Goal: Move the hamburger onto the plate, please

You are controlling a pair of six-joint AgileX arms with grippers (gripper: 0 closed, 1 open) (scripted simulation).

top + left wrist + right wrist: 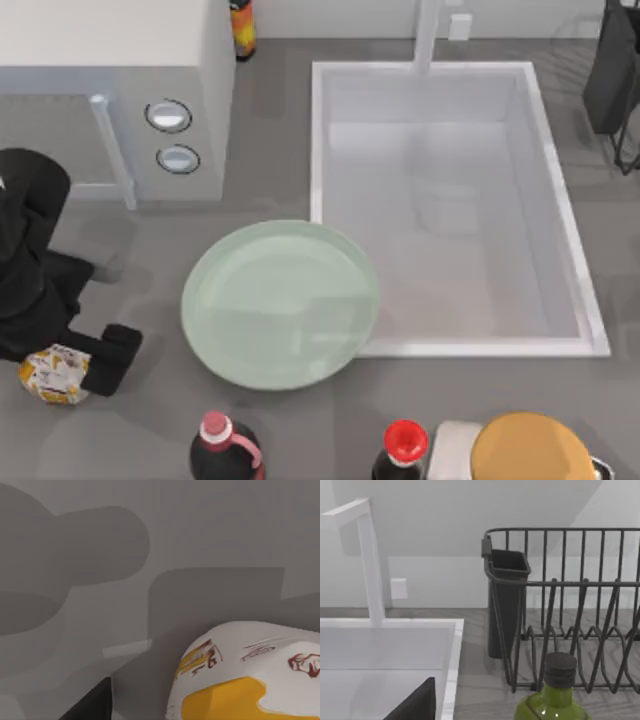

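One arm is doing the work you need to watch: the left gripper [72,368] sits low at the front-left corner of the table, and the hamburger [55,374] lies right at its fingers, a small wrapped lump with orange-yellow print. From above, you see one dark finger [112,358] against the hamburger's right side while the rest of the arm covers its back edge, so the wrapper sits between the fingers. You cannot tell from these views whether the fingers are actually pressing on it or merely bracketing it.

In the left wrist view the hamburger [250,675] looms close, resting on the grey table [200,530], with a dark fingertip [92,705] just beside it.

The plate [280,303] lies well to the right of the hamburger, near the table's middle, its right rim overlapping the corner of the white sink [455,205].

Your right arm [612,70] is out of the top view; its wrist view looks past a green bottle [552,700] to a wire dish rack [570,605].
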